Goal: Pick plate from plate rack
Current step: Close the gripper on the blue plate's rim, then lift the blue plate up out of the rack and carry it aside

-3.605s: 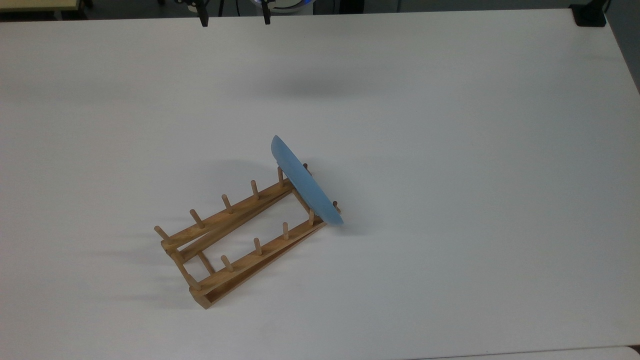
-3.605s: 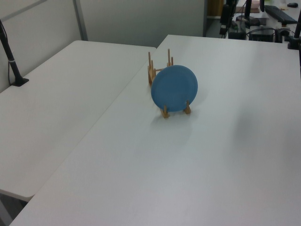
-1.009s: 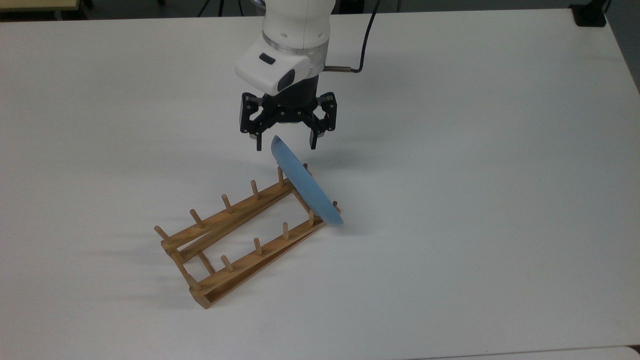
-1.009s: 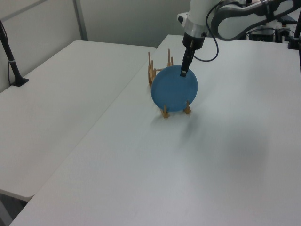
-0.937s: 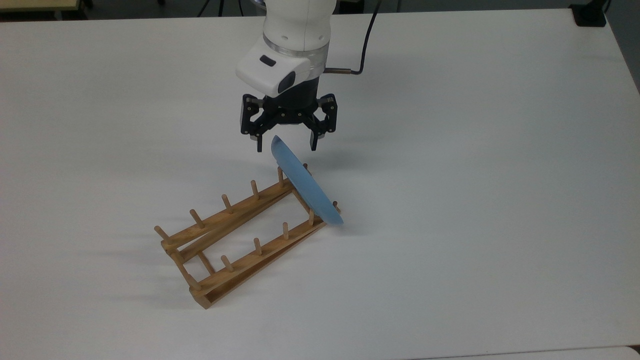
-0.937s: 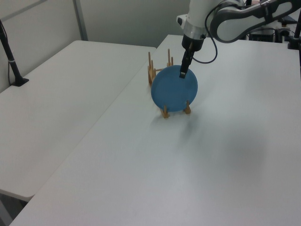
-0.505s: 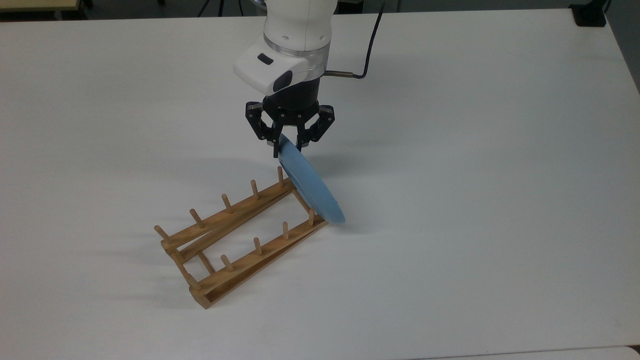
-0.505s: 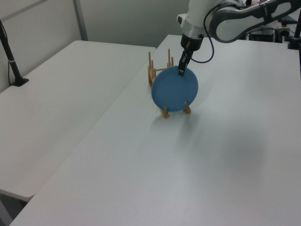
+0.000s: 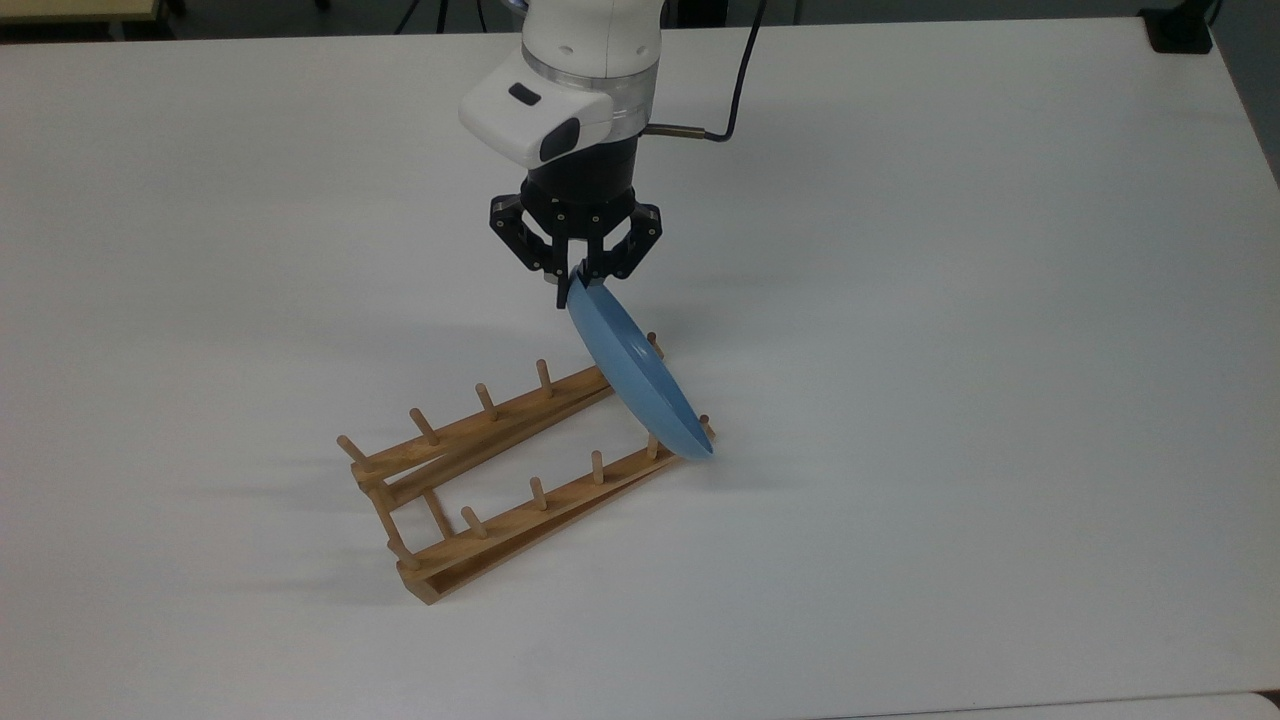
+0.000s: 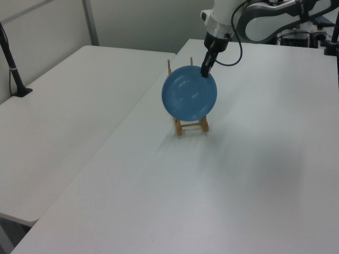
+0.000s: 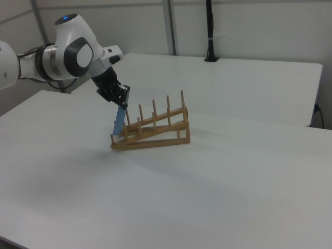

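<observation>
My gripper point(image 9: 577, 285) is shut on the upper rim of the light-blue plate point(image 9: 640, 378). The plate hangs tilted over the right end of the wooden plate rack point(image 9: 470, 432) in the top view. In the left view the plate point(image 10: 189, 92) faces the camera, with its lower edge at the top of the rack point(image 10: 190, 126) and the gripper point(image 10: 205, 69) at its upper right rim. The right view shows the plate point(image 11: 120, 121) edge-on below the gripper point(image 11: 123, 101), at the low left end of the rack point(image 11: 155, 140). Whether plate and rack still touch I cannot tell.
The rack lies on a wide white table point(image 9: 950, 400). A black post base point(image 9: 1180, 30) sits at the table's far right corner in the top view. In the left view a second table with a black post point(image 10: 13, 63) adjoins on the left.
The gripper came down over the plate's top rim, shut on it and raised it. The plate tipped, and the rack slid toward the top view's right.
</observation>
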`<control>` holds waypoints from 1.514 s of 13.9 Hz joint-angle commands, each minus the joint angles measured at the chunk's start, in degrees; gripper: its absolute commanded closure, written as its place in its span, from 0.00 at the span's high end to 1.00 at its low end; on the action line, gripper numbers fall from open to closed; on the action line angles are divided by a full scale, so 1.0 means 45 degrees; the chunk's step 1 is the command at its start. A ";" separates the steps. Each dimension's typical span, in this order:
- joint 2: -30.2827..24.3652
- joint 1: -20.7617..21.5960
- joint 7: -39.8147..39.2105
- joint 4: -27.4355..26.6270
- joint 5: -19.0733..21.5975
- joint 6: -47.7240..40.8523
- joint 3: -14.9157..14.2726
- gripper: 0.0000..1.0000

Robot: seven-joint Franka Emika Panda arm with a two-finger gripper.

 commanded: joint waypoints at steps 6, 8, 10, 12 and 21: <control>-0.2310 -0.0623 -0.3693 0.0042 0.0639 -0.4271 -0.0137 0.00; -0.2684 -0.1695 -0.7206 0.0411 0.1968 -0.6401 -0.0275 0.00; -0.2607 -0.2867 -0.9535 0.1094 0.2886 -0.8335 -0.0313 0.00; -0.2548 -0.3844 -1.0847 0.1078 0.3803 -0.9025 -0.0605 0.00; 0.0497 -0.6329 -1.1557 0.0122 0.5508 -0.7918 -0.1017 0.00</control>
